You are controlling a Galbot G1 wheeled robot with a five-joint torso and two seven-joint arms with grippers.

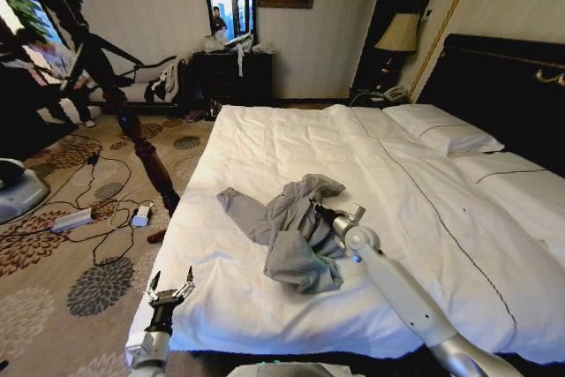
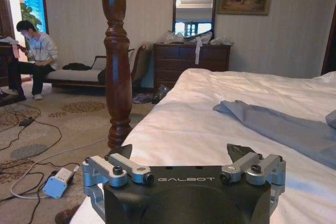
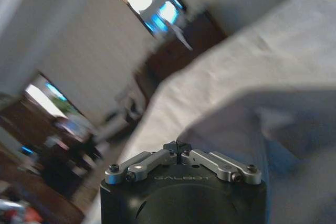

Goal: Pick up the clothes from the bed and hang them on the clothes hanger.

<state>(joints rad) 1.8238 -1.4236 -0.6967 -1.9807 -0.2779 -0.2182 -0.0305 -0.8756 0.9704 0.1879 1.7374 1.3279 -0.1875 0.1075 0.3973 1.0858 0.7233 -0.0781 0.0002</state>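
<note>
From my head camera, the bed [image 1: 265, 143] stretches ahead under its white duvet, pillows [image 1: 444, 130] against the black headboard [image 1: 499, 77] on the right. The grey-blue shirt [image 1: 287, 236] lies crumpled near the bed's near edge, one sleeve trailing toward my left. My right gripper [image 1: 320, 211] reaches out over the duvet and sits against the shirt's bunched fabric. My left gripper [image 1: 171, 290] hangs low at the bed's near left corner, jaws spread, apart from the shirt. A dark wooden bedpost [image 1: 146, 152] stands past that corner, above cables on the patterned carpet [image 1: 62, 253].

From my left wrist, the left gripper [image 2: 181, 153] shows its jaws released with nothing between them. The shirt [image 2: 286, 129] lies flat on the duvet beyond it, the bedpost [image 2: 117, 61] beside the bed's edge [image 2: 157, 124].

From my right wrist, the right gripper [image 3: 177, 147] has its jaws clenched tip to tip, the shirt [image 3: 283, 129] close beside them; I cannot tell whether fabric is pinched.
</note>
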